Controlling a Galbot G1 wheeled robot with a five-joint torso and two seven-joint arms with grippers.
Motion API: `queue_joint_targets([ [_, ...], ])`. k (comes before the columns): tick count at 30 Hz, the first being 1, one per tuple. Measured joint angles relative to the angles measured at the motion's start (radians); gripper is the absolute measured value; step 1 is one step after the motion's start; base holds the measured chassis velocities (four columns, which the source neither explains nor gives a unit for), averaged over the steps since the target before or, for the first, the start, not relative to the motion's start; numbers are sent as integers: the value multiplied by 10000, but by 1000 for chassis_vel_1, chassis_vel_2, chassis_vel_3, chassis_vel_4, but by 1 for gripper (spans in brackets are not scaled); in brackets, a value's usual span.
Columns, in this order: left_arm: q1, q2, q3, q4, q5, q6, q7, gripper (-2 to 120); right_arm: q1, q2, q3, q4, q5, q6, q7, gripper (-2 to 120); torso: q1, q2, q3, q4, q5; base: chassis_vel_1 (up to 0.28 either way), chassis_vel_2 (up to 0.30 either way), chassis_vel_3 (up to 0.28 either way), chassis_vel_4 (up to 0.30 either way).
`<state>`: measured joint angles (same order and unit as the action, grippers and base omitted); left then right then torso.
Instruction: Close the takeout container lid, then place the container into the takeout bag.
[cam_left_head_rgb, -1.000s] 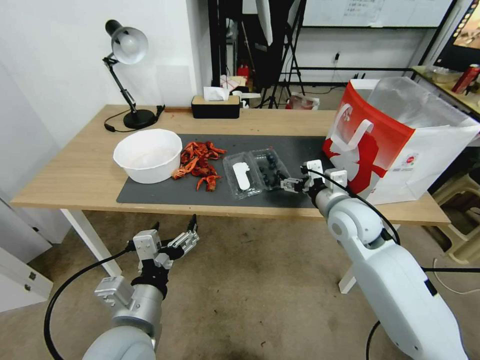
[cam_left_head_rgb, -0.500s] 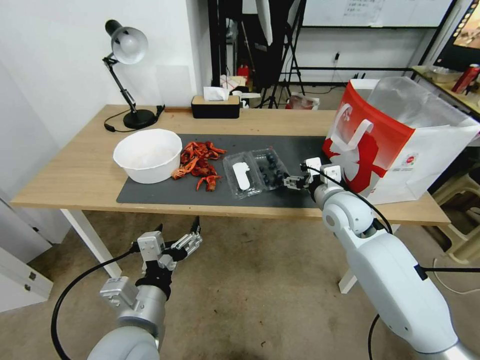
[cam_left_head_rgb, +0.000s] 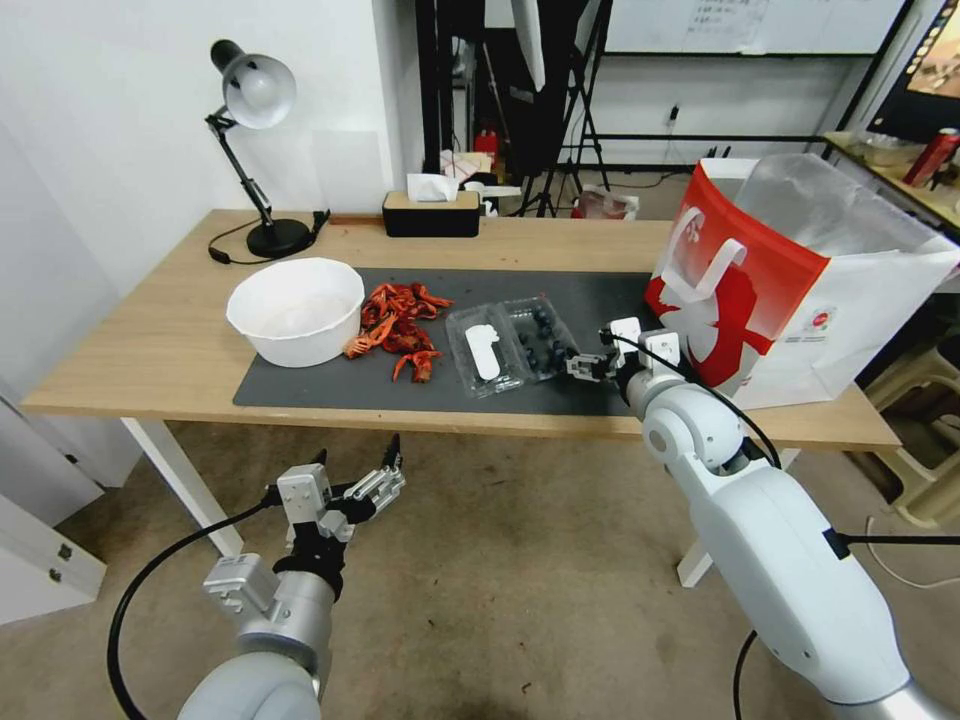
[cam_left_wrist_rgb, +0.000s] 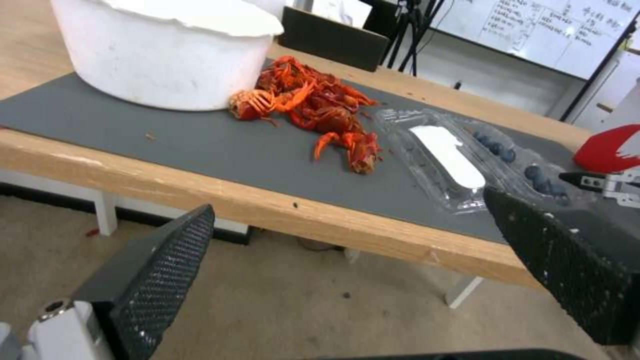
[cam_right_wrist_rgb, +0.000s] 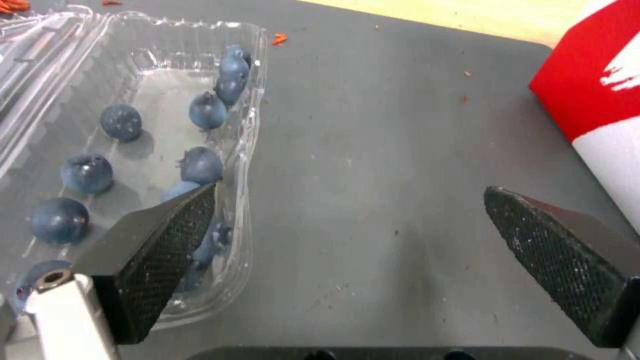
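- Right claw (cam_left_head_rgb: 579, 364): jaws spread wide, at frame centre, one finger (cam_right_wrist_rgb: 160, 250) over the container's rim.
- Container (cam_left_head_rgb: 539, 338): open on the grey mat (cam_left_head_rgb: 330, 385), blueberries inside; takeout container lid (cam_left_head_rgb: 484, 350) lies flat just left of it.
- Takeout bag (cam_left_head_rgb: 790, 290): upright, right of frame, on the table (cam_left_head_rgb: 140, 340).
- Left claw (cam_left_head_rgb: 352, 470): jaws wide, lower left, below the table edge.

Wooden desk (cam_left_head_rgb: 150, 350) on white legs, a dark grey mat (cam_left_head_rgb: 330, 385) across its middle. On the mat, left to right: white bowl (cam_left_head_rgb: 296, 310), red crayfish pile (cam_left_head_rgb: 398, 320), open clear container (cam_left_head_rgb: 540, 338) with its lid (cam_left_head_rgb: 485, 352) laid flat, red-and-white takeout bag (cam_left_head_rgb: 790, 290) at the right end. On bare wood at the far edge: black lamp (cam_left_head_rgb: 262, 150), black tissue box (cam_left_head_rgb: 431, 213).
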<state>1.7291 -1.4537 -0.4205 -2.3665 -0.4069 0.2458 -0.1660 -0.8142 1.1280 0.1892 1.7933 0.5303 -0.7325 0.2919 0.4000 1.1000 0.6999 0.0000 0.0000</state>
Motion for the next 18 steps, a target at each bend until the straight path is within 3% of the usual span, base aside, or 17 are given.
queue_joint_targets([
  [18,-9,137,3,4,-37,-81,43,100,-342,21,201,164,-20,10,159,100,0,1,0,1,0,0,0,0,0],
])
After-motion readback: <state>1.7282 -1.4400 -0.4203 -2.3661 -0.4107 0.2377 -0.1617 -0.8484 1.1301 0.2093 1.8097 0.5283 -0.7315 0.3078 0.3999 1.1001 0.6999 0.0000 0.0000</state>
